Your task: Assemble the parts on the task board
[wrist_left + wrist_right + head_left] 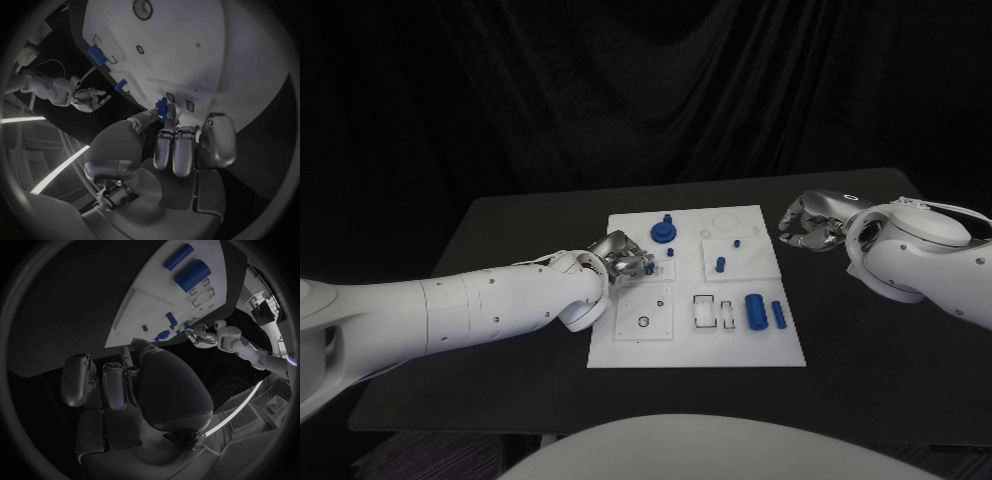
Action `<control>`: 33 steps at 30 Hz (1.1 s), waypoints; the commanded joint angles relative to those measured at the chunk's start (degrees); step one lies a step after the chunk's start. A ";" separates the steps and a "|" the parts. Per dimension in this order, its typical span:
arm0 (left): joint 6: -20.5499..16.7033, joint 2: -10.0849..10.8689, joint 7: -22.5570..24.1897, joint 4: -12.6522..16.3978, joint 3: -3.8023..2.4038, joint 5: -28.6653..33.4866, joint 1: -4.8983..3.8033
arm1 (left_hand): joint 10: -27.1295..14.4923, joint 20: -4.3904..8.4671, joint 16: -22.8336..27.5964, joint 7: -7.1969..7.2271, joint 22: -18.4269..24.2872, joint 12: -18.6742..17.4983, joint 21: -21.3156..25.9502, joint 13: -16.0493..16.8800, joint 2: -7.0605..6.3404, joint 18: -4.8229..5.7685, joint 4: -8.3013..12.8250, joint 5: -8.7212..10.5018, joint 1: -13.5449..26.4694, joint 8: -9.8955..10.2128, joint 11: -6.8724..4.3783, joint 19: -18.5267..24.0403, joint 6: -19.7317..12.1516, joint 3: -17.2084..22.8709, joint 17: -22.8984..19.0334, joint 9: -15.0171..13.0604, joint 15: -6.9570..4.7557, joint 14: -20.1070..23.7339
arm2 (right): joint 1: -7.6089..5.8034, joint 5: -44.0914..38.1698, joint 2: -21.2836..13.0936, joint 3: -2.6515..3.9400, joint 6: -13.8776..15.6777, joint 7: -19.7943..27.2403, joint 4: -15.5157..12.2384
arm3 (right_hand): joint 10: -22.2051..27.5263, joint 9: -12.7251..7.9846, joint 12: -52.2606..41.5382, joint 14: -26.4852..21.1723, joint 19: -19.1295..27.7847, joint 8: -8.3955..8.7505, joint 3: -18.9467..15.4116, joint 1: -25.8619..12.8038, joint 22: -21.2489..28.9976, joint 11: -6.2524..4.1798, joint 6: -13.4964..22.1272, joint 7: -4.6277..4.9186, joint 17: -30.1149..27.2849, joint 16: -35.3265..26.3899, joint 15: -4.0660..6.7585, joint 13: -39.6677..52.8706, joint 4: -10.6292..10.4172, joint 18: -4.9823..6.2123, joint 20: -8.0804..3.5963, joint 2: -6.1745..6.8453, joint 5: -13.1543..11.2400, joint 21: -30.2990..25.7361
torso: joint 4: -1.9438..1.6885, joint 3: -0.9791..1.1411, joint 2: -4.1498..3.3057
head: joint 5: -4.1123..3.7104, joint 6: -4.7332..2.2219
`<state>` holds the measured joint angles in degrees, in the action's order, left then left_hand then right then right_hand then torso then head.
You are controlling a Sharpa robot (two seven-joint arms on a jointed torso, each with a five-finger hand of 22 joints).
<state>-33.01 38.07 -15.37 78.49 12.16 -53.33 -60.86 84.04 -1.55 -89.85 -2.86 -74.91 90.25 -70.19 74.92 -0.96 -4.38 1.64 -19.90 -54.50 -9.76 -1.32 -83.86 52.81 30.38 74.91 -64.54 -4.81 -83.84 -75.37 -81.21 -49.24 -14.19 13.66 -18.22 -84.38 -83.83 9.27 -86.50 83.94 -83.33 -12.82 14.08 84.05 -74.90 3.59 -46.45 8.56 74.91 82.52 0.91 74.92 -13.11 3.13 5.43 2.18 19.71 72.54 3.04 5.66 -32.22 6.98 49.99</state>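
Observation:
The white task board [629, 345] lies in the middle of the black table. My left hand [620, 258] hovers over the board's left edge and pinches a small blue part [165, 109] between thumb and fingers, close above the board [206, 45]. A round blue part with a peg [664, 232] stands at the board's far side. A short blue peg [718, 264] stands near the middle. A thick blue cylinder [754, 311] and a thin one [779, 315] lie at the near right. My right hand [808, 222] hangs off the board's right edge, fingers curled in with nothing in them.
Bare black table [516, 230] surrounds the board on all sides. A black curtain hangs behind the table's far edge. Pale rectangular pieces [705, 310] sit in the board's near middle, next to the thick cylinder.

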 commanded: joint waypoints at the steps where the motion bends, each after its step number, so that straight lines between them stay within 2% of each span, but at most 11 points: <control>1: 0.72 0.07 1.14 0.19 -0.05 0.01 0.15 | 5.96 0.21 -0.15 -0.41 -9.48 -0.25 0.14 15.08 -0.60 0.29 -0.12 -0.04 0.01 0.37 -0.05 -1.25 -0.11 -0.45 15.09 0.18 -0.04 -6.16 | 0.09 -0.18 -0.08 0.05 0.14 -0.98 -0.05 | 0.35 -0.08 0.29 2.28 0.27 0.17 0.21 -0.20 -9.77 -0.21 0.30 -0.17 0.39 -0.25 -0.04 8.20 0.17 0.86 -0.18 0.34 0.17 -0.19 | -0.04 0.02 0.00 | -0.03 0.01; 14: 1.38 0.62 1.30 0.41 -0.04 0.01 0.26 | 5.96 0.12 -0.15 -0.53 -9.47 -0.25 0.28 15.08 -0.95 0.27 -0.74 -0.19 0.34 0.67 0.07 -1.24 0.04 -1.38 15.09 0.60 0.07 -6.16 | 0.10 -0.18 -0.11 0.05 -0.04 -1.06 0.01 | 0.35 -0.08 0.29 2.28 0.27 0.17 0.21 -0.20 -9.77 -0.21 0.30 -0.17 0.39 -0.25 -0.04 8.20 0.17 0.86 -0.18 0.34 0.17 -0.19 | -0.05 0.00 0.05 | 0.05 0.01; 17: 1.31 0.60 1.71 0.27 -0.04 0.01 0.30 | 5.96 0.04 -0.15 -0.63 -9.49 -0.25 0.29 15.08 -1.01 0.28 -1.51 0.53 0.72 0.95 0.16 -1.25 0.03 -2.26 15.09 0.93 0.16 -6.16 | 0.10 -0.18 -0.10 0.05 -0.07 -1.03 0.03 | 0.37 -0.11 0.31 2.29 0.27 0.17 0.25 -0.25 -9.77 -0.22 0.29 -0.18 0.41 -0.24 -0.02 8.16 0.15 0.86 -0.20 0.37 0.17 -0.20 | 0.02 0.00 0.04 | 0.13 0.01; 20: 1.37 0.53 2.10 0.06 -0.04 0.01 0.33 | 5.96 -0.08 -0.15 -0.76 -9.48 -0.25 0.44 15.08 -0.96 0.26 -2.69 2.68 1.01 1.33 0.28 -1.24 0.00 -3.68 15.09 1.37 0.27 -6.16 | 0.10 -0.18 -0.10 0.05 -0.10 -1.01 0.04 | 0.37 -0.11 0.31 2.29 0.27 0.17 0.25 -0.25 -9.77 -0.22 0.29 -0.18 0.41 -0.24 -0.02 8.16 0.15 0.86 -0.20 0.37 0.17 -0.20 | 0.01 -0.03 0.04 | 0.04 0.01; 26: 1.48 0.36 2.68 -0.23 -0.04 0.01 0.46 | 5.96 -0.12 -0.15 -0.83 -9.49 -0.25 0.47 15.08 -0.96 0.25 -3.07 3.36 0.92 1.53 0.36 -1.24 -0.18 -4.26 15.09 1.53 0.33 -6.16 | 0.11 -0.18 -0.14 0.05 -0.07 -0.94 0.01 | 0.37 -0.11 0.31 2.29 0.27 0.17 0.25 -0.25 -9.77 -0.22 0.29 -0.18 0.41 -0.24 -0.02 8.16 0.15 0.86 -0.20 0.37 0.17 -0.20 | 0.02 0.00 -0.02 | 0.09 0.01; 33: 0.52 0.26 3.86 -0.51 -0.04 0.01 0.95 | 5.96 -0.34 -0.15 -1.22 -9.51 -0.25 0.56 15.08 -0.67 0.26 -4.37 5.35 0.64 2.02 0.69 -1.23 -1.18 -5.87 15.09 1.73 0.60 -6.16 | 0.11 -0.17 -0.26 0.05 -0.03 -0.88 -0.07 | 0.38 -0.14 0.32 2.30 0.27 0.18 0.26 -0.28 -9.77 -0.23 0.31 -0.19 0.44 -0.22 -0.01 8.14 0.14 0.86 -0.22 0.40 0.17 -0.21 | -0.02 0.03 0.00 | -0.08 0.01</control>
<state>-32.00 38.46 -13.61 77.97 12.16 -53.37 -60.05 84.01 -1.56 -89.85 -4.00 -74.91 90.25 -69.98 74.93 -1.71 -4.37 -2.75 -14.91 -53.74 -8.07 -0.92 -83.86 52.11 24.79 74.91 -62.88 -4.60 -84.05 -75.37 -81.21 -49.41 -14.19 13.61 -18.36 -84.36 -83.62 9.21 -86.50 83.94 -83.33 -12.82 14.08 84.05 -74.90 3.38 -46.45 8.56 74.91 82.52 0.91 74.90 -13.11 3.14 5.43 2.18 19.71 72.54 3.04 5.66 -32.23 6.94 49.99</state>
